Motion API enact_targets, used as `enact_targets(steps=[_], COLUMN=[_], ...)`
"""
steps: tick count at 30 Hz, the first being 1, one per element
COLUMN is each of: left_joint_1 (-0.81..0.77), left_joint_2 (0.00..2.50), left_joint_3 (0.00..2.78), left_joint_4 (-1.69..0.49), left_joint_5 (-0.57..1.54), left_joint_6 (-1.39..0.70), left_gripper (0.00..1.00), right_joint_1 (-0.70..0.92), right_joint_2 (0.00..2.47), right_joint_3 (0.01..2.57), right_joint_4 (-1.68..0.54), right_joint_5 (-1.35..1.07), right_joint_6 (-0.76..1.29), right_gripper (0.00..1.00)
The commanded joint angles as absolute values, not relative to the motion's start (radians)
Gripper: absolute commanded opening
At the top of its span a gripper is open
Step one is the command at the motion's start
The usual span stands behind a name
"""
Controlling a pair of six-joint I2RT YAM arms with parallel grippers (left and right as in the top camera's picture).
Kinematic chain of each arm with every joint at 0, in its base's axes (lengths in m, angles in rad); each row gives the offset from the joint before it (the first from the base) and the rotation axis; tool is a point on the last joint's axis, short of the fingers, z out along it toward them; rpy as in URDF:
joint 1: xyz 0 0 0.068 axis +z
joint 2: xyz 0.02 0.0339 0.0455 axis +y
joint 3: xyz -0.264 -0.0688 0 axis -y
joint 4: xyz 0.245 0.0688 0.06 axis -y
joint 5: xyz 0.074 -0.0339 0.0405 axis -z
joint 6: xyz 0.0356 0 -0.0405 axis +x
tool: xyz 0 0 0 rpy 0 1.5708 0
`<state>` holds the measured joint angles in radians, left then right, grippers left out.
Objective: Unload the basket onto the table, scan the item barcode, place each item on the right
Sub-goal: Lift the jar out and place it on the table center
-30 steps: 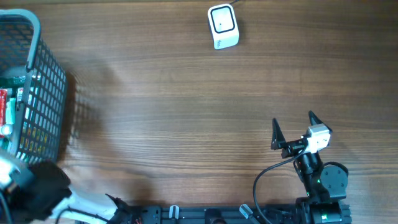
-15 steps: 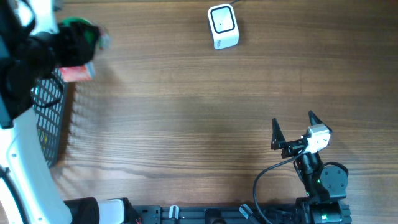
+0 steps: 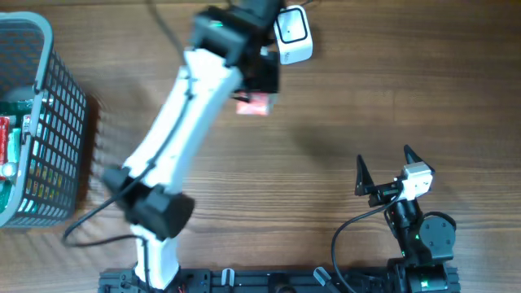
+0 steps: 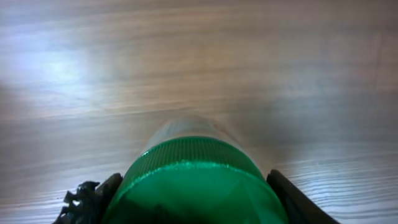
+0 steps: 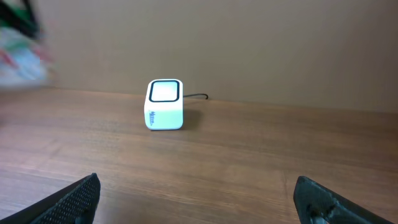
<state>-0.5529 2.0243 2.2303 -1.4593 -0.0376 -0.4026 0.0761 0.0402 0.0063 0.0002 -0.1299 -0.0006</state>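
I have the item [image 3: 254,104] pinched in the left jaws, held over the surface near the middle of its far edge, just beside the scanner [image 3: 291,34] on the scanner's near-left side. From the left wrist camera it is a round container with a bright green, finely ribbed cap [image 4: 199,177] that fills the bottom of the view, with a dark finger [image 4: 93,200] pressed against it on each side. From overhead, only a red-pink patch of it shows below the end of the left arm [image 3: 175,122]. It is too blurred for me to read any label or find a barcode.

The grey wire basket [image 3: 61,122] sits at the left edge of the surface. Inside it I can see something green [image 3: 16,102] and a red and white pack [image 3: 6,140] against its left side, and I cannot tell what either is.

The scanner is a small white box with a dark-framed window on its top and a cable at its back. There is a short line of blue writing [image 5: 155,116] on its front face, too small for me to read.

The right jaws are spread wide with nothing between them, near the near-right corner and well apart from the item.
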Motion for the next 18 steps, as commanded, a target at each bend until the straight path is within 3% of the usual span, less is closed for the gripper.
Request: enact_targets(steps=[1,8,11,14,17,18], left_joint_1=[-0.695,-0.813,-0.814,-0.824,-0.831,-0.831], left_joint_2=[2.130,2.131,2.131,2.132,2.132,2.132], left_joint_3=[2.134,1.798,1.768,1.741,1.736,1.736], left_joint_4=[-1.253,-0.863,-0.848,-0.841,-0.833,-0.827], left_joint_5=[-0.050,-0.051,-0.051,-0.051,-0.050,-0.050], left_joint_6=[-0.523,-0.615,-0.614,-0.610,-0.610,-0.610], left_gripper=[0.30,0.35,0.57,0.67,0.98,1.00], right_joint_1=[0.080,0.080,0.080,0.080,0.080,0.080], right_joint_2=[0.036,0.036,0.036,0.036,0.036,0.036], right_joint_3=[0.006,0.006,0.006,0.006,0.006,0.006], right_joint_4=[0.006,0.006,0.006,0.006,0.006,0.006], right_joint_5=[-0.120,-0.120,-0.120,-0.120,-0.120,-0.120], right_joint_6=[0.001,0.001,0.001,0.001,0.000,0.001], right_gripper=[1.00,1.00,1.00,1.00,1.00,1.00])
